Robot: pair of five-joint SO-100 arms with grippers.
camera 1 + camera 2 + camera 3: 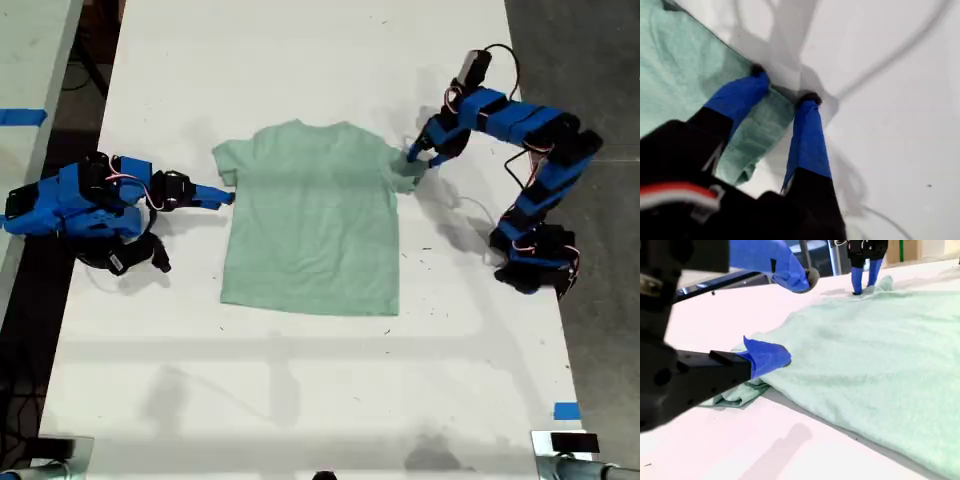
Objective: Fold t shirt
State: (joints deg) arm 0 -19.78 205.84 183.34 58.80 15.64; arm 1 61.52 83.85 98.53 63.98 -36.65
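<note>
The pale mint-green t shirt (310,220) lies flat on the white table, neck toward the far side. My first gripper (418,160) is at the sleeve on the exterior view's right, pointing down. It is open, and its blue fingertips (809,102) straddle the bunched sleeve (760,130) of the t shirt (680,65). My second gripper (222,197) lies low at the sleeve on the exterior view's left. It is open, with its lower finger (765,357) hovering over the t shirt (880,355) above the folded sleeve edge (737,392). Across the cloth stands my first gripper (862,277).
The white table (300,380) reaches well past the shirt on the near side. Blue tape marks (566,410) sit near the exterior view's right edge. Thin cables (470,205) trail on the table by the first arm's base (535,260).
</note>
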